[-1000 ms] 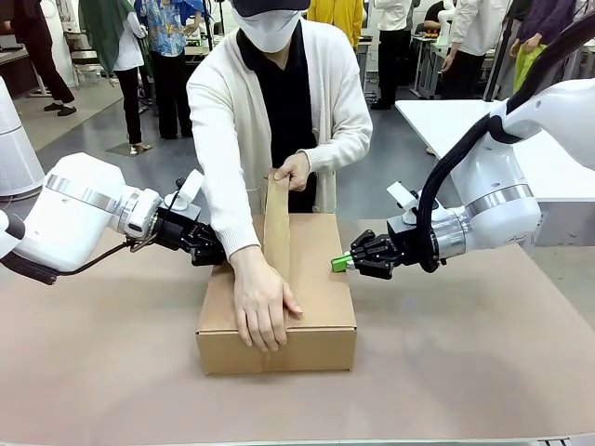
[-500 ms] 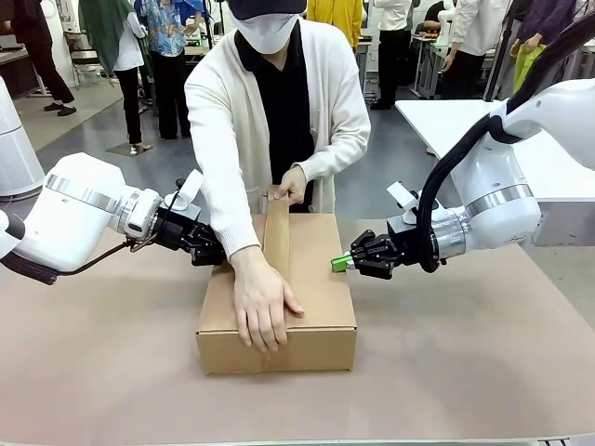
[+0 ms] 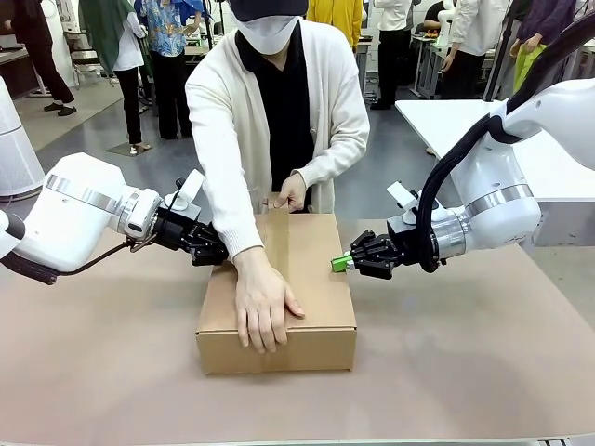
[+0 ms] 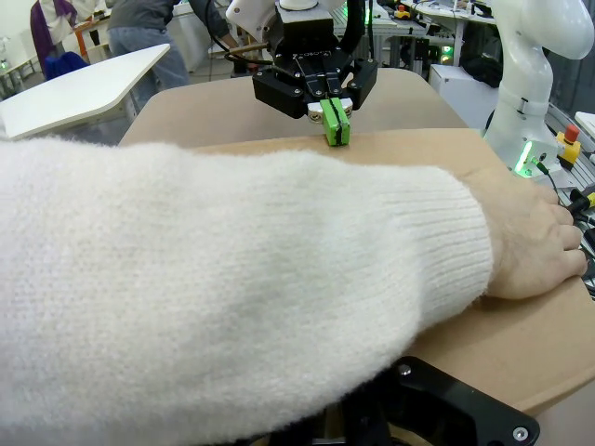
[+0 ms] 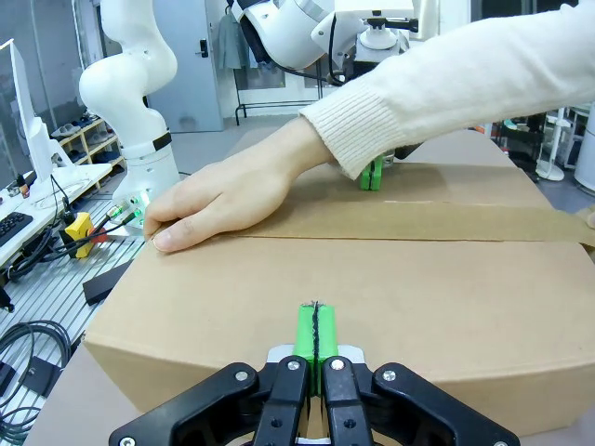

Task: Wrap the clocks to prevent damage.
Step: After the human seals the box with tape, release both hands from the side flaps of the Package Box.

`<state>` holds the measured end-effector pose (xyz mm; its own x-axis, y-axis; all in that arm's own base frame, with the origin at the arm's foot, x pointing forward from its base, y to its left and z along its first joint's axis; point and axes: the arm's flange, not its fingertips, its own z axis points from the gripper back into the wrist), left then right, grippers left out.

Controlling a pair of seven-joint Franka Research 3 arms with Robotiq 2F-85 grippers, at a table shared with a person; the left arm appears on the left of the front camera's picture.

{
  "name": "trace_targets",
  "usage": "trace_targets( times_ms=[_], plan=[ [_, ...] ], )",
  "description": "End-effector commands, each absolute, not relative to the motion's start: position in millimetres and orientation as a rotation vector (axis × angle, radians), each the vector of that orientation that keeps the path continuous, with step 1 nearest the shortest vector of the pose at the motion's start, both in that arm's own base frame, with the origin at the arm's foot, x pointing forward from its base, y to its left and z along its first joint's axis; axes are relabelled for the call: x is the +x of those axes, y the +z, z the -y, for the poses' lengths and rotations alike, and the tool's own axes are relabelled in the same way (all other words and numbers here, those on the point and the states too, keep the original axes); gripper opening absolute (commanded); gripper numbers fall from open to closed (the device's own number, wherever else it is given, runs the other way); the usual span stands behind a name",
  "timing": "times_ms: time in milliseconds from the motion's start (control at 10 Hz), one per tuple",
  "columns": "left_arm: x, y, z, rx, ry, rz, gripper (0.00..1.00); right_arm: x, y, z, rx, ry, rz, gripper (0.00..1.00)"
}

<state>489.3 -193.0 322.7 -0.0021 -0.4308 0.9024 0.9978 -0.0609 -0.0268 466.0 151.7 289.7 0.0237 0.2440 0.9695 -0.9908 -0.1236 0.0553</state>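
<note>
The cardboard box (image 3: 279, 293) sits on the brown desk (image 3: 465, 372) midway between the two arms, its long axis running from the robot's side toward the person, and a strip of brown paper tape (image 5: 400, 221) lies along that axis down the seam of the lid. Nearest the camera on the box, one hand of the person (image 3: 263, 309) presses flat on the near end of the tape, the cream sleeve (image 4: 214, 279) slanting across the box's left half. The right robot hand (image 3: 341, 263) reaches in level from the box's right side, its green pads pressed together with nothing between them, tips touching or just short of the upper right edge (the right wrist view looks straight over them across the lid). The left robot hand (image 5: 372, 175) comes in the same way from the box's left side, pads likewise pressed together and empty, at the left edge beside the sleeve. Both lie about equally near, bracing the box from opposite long sides. At the far end of the box, the person's other hand (image 3: 292, 192) pinches the tape end at the rim, so the next move is probably folding it down there.
</note>
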Motion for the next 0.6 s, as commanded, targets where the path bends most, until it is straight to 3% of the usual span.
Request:
trace_targets(
  times_ms=[0, 500],
  plan=[
    [488.1, 318.1, 193.8, -0.906, -1.425, 0.823, 0.00, 465.5, 287.1, -152.5, 1.129, 1.378, 0.927, 0.01],
    [488.1, 318.1, 193.8, -0.906, -1.425, 0.823, 0.00, 465.5, 287.1, -152.5, 1.129, 1.378, 0.927, 0.01]
  ],
)
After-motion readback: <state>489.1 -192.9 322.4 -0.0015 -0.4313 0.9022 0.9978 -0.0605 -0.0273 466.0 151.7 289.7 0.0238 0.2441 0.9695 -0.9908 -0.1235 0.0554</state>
